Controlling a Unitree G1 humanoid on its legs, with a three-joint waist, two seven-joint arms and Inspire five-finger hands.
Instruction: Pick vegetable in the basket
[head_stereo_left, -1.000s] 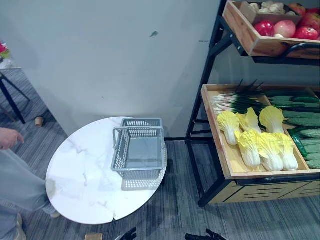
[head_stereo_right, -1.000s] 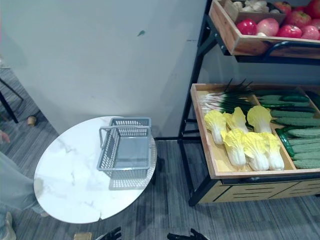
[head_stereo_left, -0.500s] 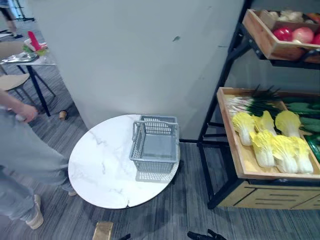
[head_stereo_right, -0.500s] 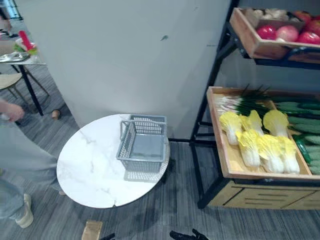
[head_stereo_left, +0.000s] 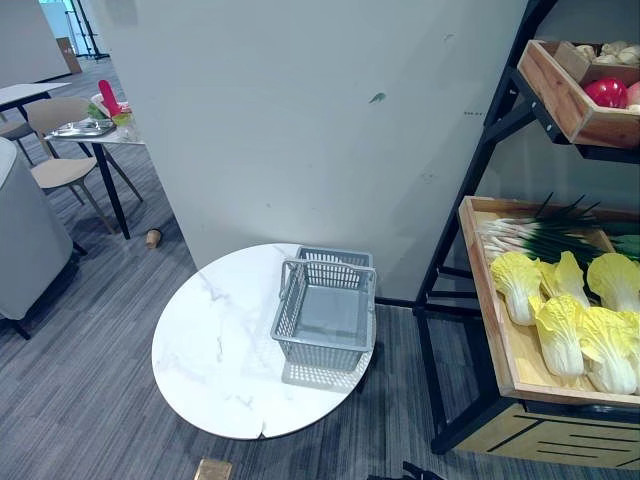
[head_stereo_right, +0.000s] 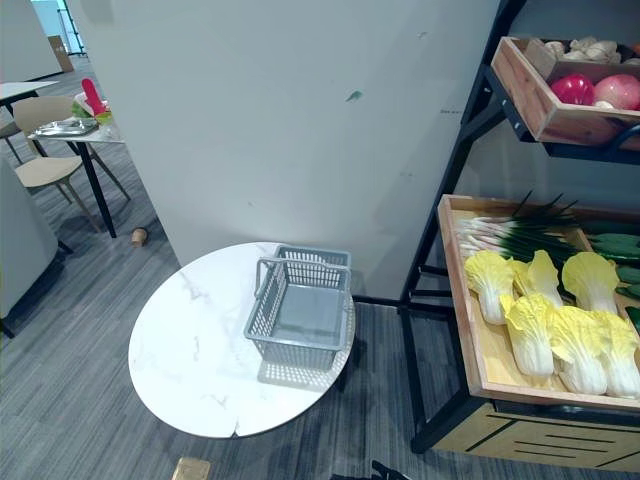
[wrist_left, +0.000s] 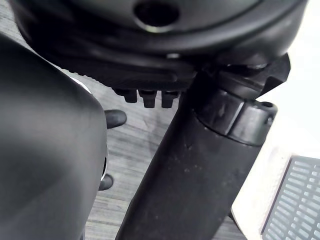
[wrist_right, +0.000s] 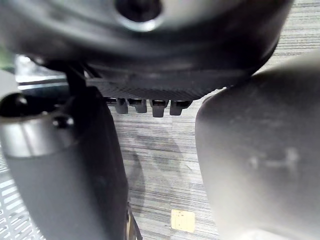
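Basket (head_stereo_left: 325, 315) sits empty on the marble worktop (head_stereo_left: 215, 350) as cabbages (head_stereo_left: 560, 325) wait in the shelf tray (head_stereo_left: 505, 350) alongside; the left hand (wrist_left: 150, 55) and right hand (wrist_right: 160, 60), whose grip cannot be told, should take one by its middle.

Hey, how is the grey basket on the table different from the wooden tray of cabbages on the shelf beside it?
The basket is grey open mesh; the wooden tray has solid board walls. The basket is empty, while the wooden tray holds yellow-green cabbages and green onions. The basket sits on the round white table; the wooden tray sits off it, to the right. Both are rectangular and open-topped.
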